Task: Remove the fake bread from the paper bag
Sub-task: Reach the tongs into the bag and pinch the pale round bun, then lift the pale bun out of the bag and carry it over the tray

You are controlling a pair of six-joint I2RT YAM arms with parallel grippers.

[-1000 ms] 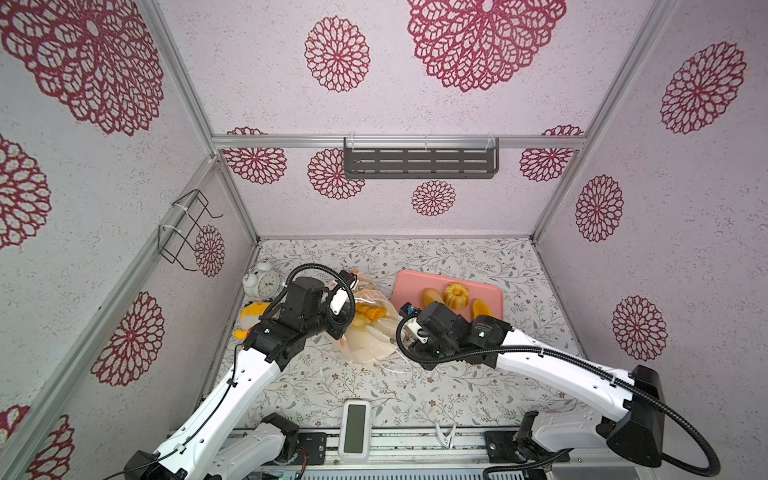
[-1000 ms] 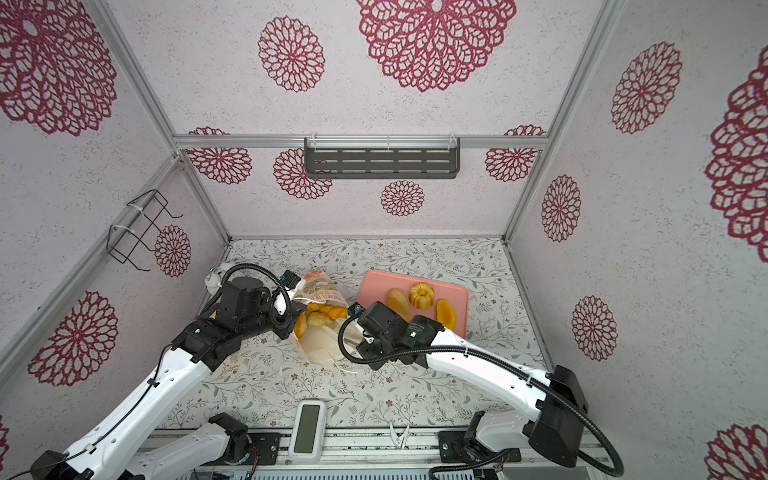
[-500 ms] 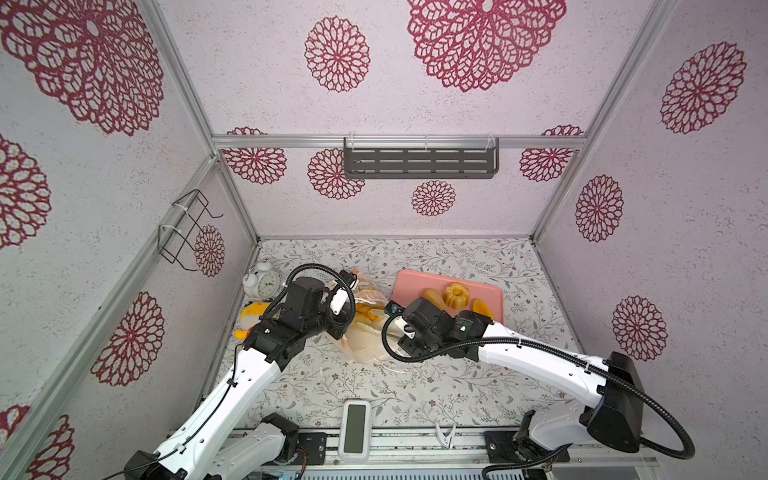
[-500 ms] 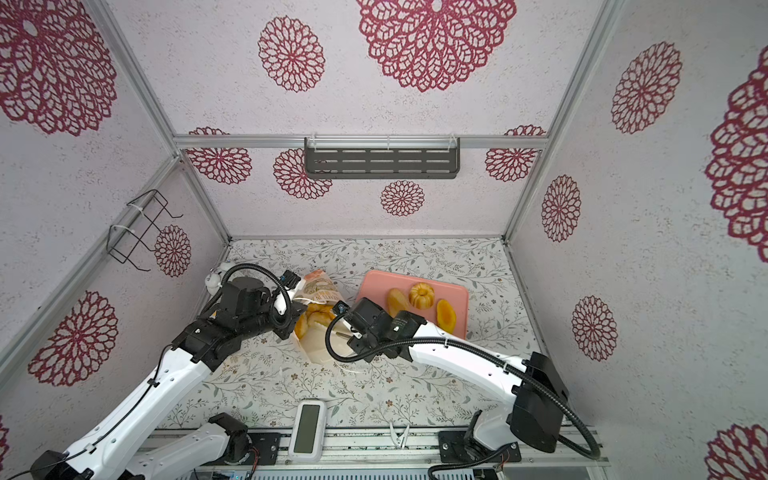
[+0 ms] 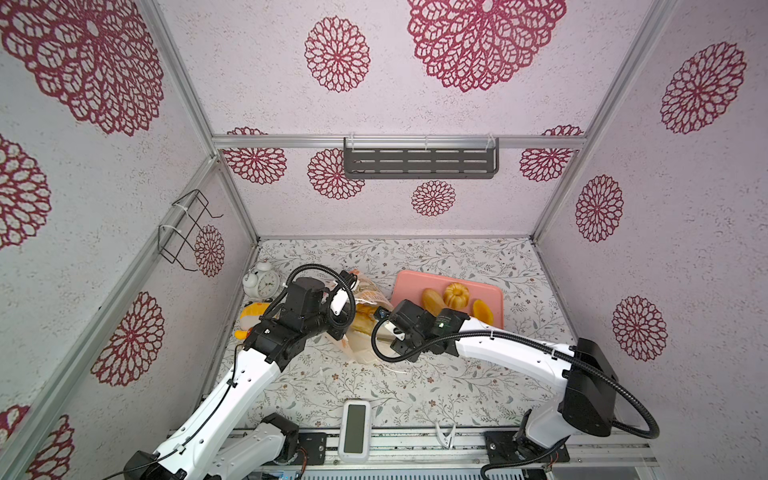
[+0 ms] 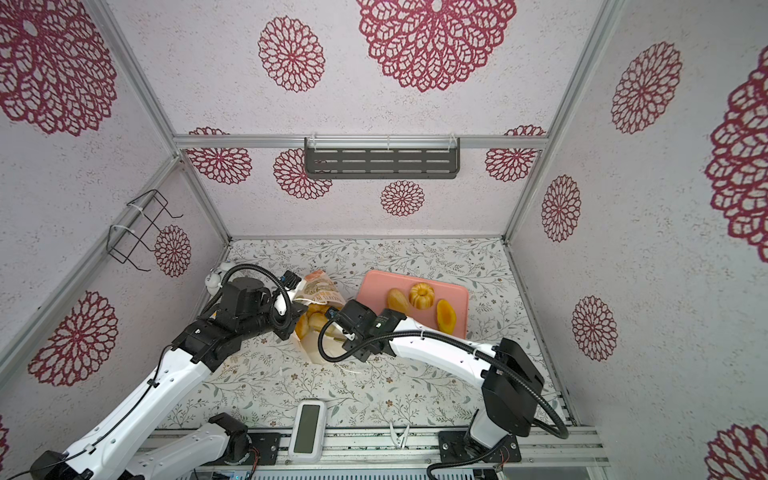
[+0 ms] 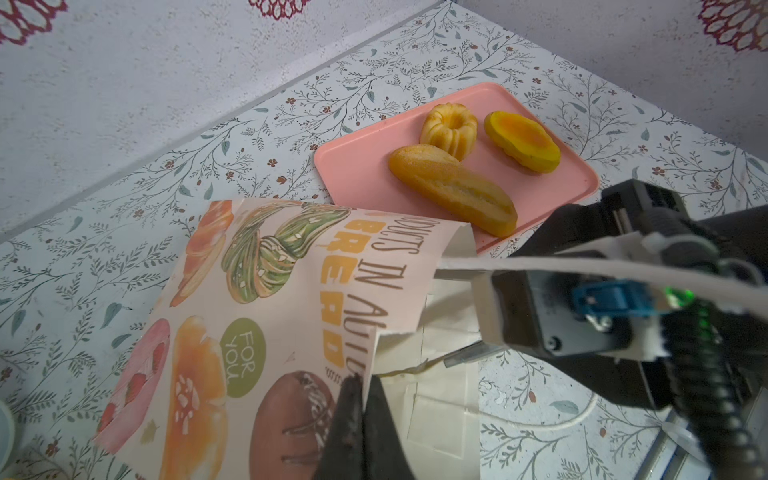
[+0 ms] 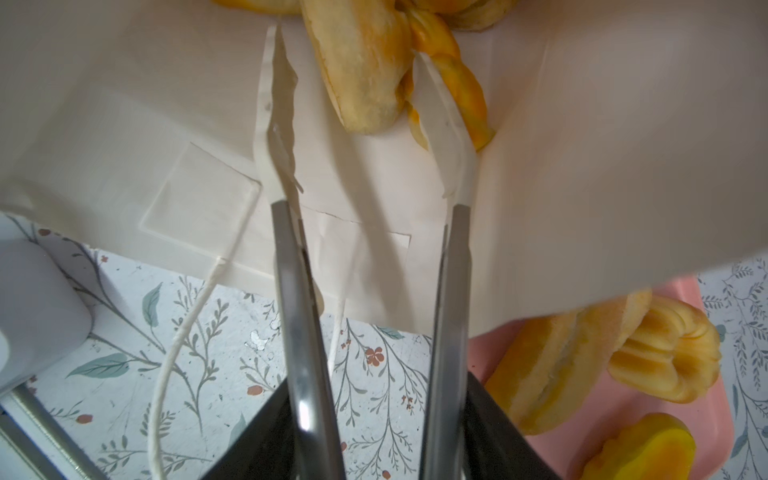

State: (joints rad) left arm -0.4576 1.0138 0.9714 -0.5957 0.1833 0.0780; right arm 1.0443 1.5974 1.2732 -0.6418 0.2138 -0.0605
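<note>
Far left, by the wall: white alarm clock (image 5: 262, 282) with a yellow plush toy (image 5: 250, 316) beside it. Neither is part of the job.

Left end effector (image 7: 360, 380): pinched tight on the upper rim of the paper bag (image 7: 266, 291), lifting that edge so the mouth gapes toward the right arm. The bag lies tipped on the tabletop (image 5: 374, 386), printed side up.

In the bag: fake bread (image 8: 365, 75), several golden pieces bunched deep inside. Count not readable.

Right end effector (image 8: 348, 48): inside the mouth, jaws moderately apart, white tips either side of the nearest piece's end. Nothing gripped.

Step in hand, as I judge it: take one piece.
- Advance a little so the tips straddle its body, not just the end.
- Close on that piece alone.
- Draw out low along the bag floor, clear of the cord handle (image 8: 185, 328).
- The left hold should stay firm, or the mouth may collapse.

Right: pink tray (image 5: 409, 282) holding a long loaf (image 7: 453, 189), a fluted ring bun (image 7: 449, 129) and a flat orange piece (image 7: 521, 141). There is room for more.
</note>
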